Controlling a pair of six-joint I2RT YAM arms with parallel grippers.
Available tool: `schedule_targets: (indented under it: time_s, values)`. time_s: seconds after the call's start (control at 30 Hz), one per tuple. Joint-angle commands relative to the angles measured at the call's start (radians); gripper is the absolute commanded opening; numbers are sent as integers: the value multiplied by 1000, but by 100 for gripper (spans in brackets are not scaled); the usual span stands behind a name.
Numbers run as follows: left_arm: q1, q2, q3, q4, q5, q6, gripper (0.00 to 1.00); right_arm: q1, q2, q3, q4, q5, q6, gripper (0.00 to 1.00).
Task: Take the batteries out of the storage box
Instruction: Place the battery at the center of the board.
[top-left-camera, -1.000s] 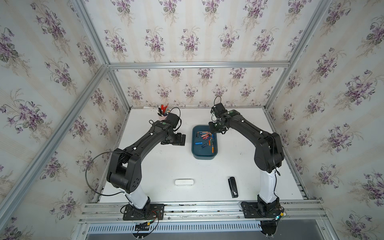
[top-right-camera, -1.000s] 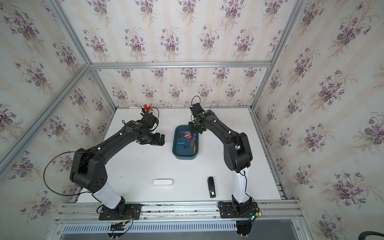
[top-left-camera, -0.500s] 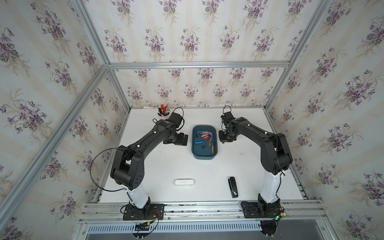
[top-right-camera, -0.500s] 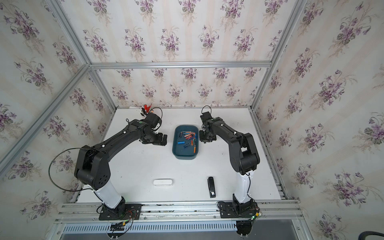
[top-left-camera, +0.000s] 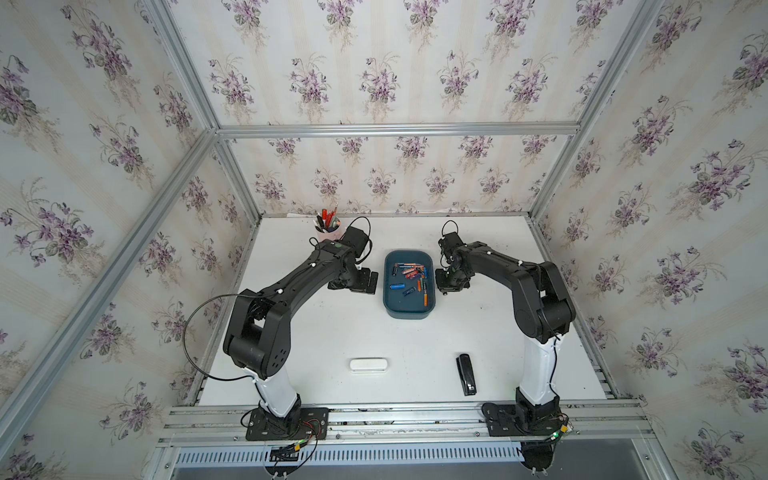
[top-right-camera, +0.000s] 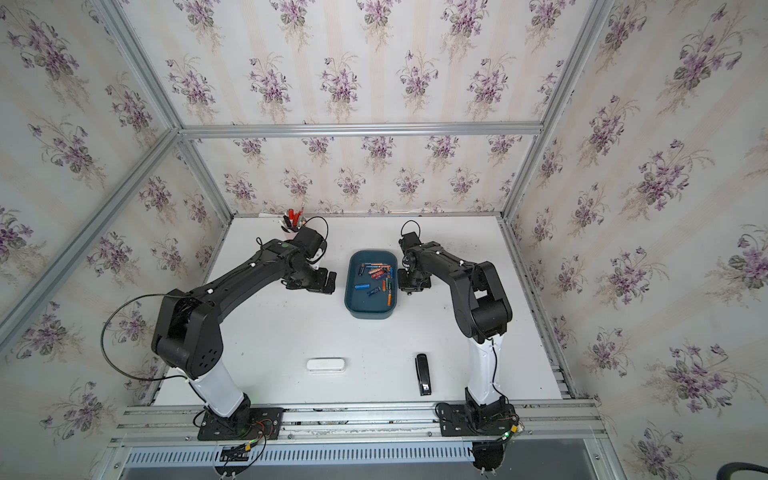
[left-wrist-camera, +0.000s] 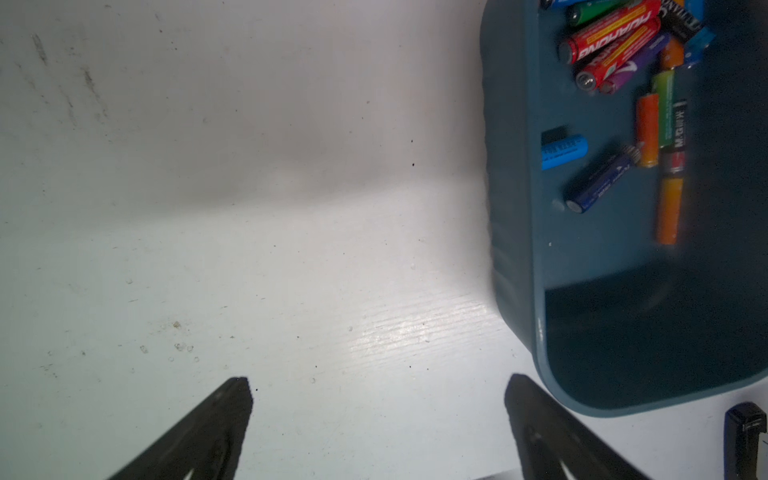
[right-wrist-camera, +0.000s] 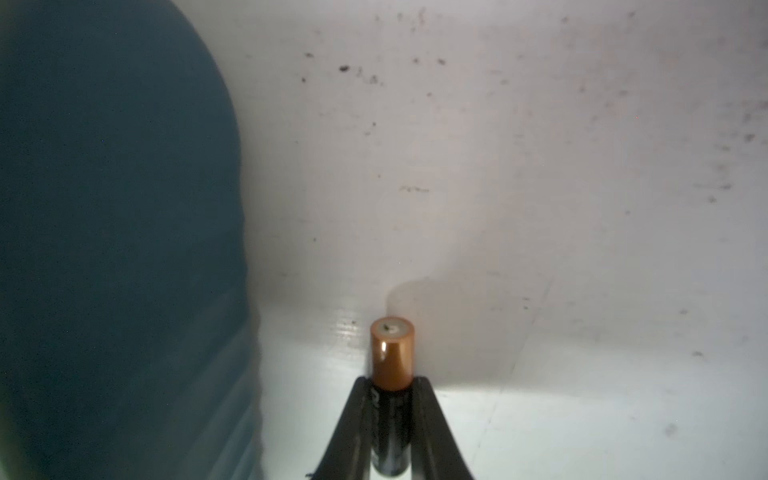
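Note:
The dark teal storage box (top-left-camera: 409, 313) (top-right-camera: 368, 309) sits mid-table, with several loose batteries (top-left-camera: 409, 274) (top-right-camera: 376, 276) (left-wrist-camera: 615, 45) in its far half. My right gripper (top-left-camera: 446, 286) (top-right-camera: 409, 286) (right-wrist-camera: 392, 380) is low over the table just right of the box. It is shut on a copper-and-black battery (right-wrist-camera: 392, 353), whose copper end sticks out past the fingertips. The box wall (right-wrist-camera: 116, 228) stands close beside it. My left gripper (top-left-camera: 365, 282) (top-right-camera: 324, 282) (left-wrist-camera: 378, 382) is open and empty over bare table, just left of the box wall (left-wrist-camera: 511, 208).
A pink cup of pens (top-left-camera: 328, 226) (top-right-camera: 293, 220) stands at the back left, behind the left arm. A small white oblong case (top-left-camera: 368, 365) and a black stapler (top-left-camera: 466, 374) lie near the front edge. Wallpapered walls enclose the white table.
My right gripper has moved from above the box's far right corner out past its right wall and down toward the table, carrying the battery. The left arm has edged slightly toward the box.

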Motion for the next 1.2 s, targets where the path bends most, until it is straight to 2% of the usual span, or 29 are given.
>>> schedule_targets:
  time_s: [0.0, 0.77, 1.17]
  values:
    - [-2, 5, 13, -13, -12, 9, 100, 1, 7, -3, 11, 10, 2, 17]
    - [-33, 46, 98, -64, -44, 32, 100, 1, 10, 21, -12, 34, -6, 29]
    - [-118, 170, 292, -155, -91, 88, 100, 1, -39, 68, -34, 17, 0, 33]
